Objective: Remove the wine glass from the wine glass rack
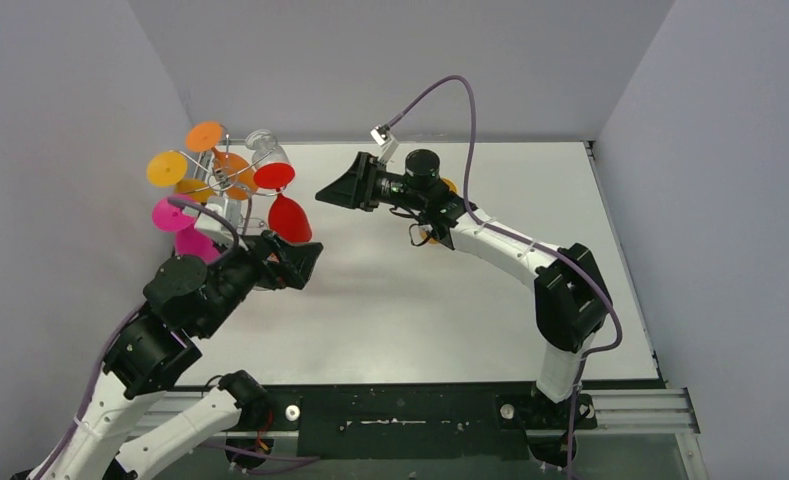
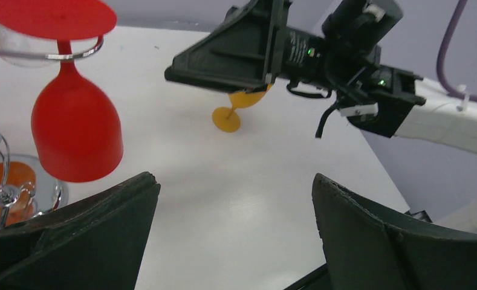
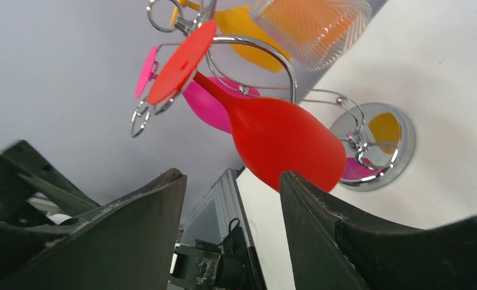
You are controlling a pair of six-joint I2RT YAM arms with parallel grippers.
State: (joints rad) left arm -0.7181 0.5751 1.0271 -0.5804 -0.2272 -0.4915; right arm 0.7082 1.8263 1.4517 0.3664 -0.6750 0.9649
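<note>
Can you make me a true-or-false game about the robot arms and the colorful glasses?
1. The red wine glass hangs upside down on the wine glass rack. True.
2. The right gripper is holding the red wine glass. False: its jaws are open and empty, a little way from the glass.
3. An orange wine glass is on the table under the right arm. True.
4. The left gripper is squeezed shut. False: it is wide open and holds nothing.
5. The rack has a square wooden base. False: the base is round, shiny metal.
</note>
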